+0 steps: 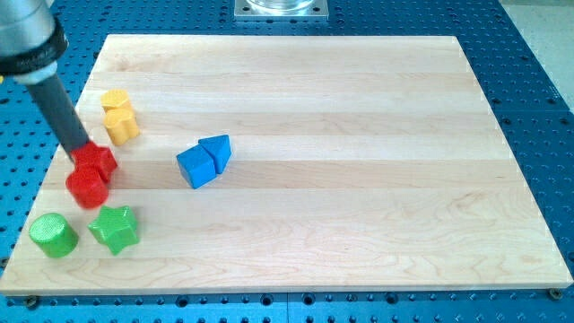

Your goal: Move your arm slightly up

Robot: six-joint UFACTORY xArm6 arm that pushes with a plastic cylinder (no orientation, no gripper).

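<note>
My tip (82,149) stood at the left side of the pale wooden board (359,224), touching the far edge of the red star-shaped block (97,161). The red cylinder block (87,187) lay just near of it. The rod had no jaws, so it held nothing. Two yellow blocks (118,114) waited just beyond, on the far side. I judged the small move toward the far edge was not yet visibly done.

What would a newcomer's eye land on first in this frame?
Probably the dark rod slanting in from the view's top left, my tip right at the red blocks near the board's left edge. Next, the blue pair touching left of the middle, with yellow blocks above the red and green blocks below.
</note>
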